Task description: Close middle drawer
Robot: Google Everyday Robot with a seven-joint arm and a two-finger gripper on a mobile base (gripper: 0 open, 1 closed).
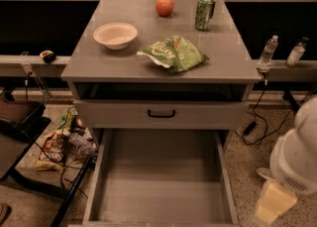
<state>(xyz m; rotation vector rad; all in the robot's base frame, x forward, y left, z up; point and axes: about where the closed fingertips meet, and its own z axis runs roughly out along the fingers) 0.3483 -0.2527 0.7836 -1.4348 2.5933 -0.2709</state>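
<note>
And there was the middle drawer (pixel 161 184), the wide grey box at the foot of the cabinet, pulled far out toward the camera. Its plain grey floor was bare, and its front edge ran off the bottom of the view.

Just above it sat another grey drawer front (pixel 208 114) with a small black bar handle (pixel 161 113), pushed in, with a dark gap over it under the top.

Down at the lower right, off the drawer's right wall and not touching it, hung the white rounded arm (pixel 297 159). The gripper (pixel 274 202) was the pale yellowish piece beneath it, low over the speckled floor. Whether its jaws were apart or together, I could not tell.

Up on the grey bench (pixel 228 65), a shallow white bowl (pixel 115 34) stood at the left. A red apple (pixel 164 5) and a green drinks can (pixel 204 11) stood at the back, well apart. A crumpled green snack bag (pixel 172 53) lay in the middle.

Two clear plastic bottles (pixel 268 50) stood on the ledge to the right.
</note>
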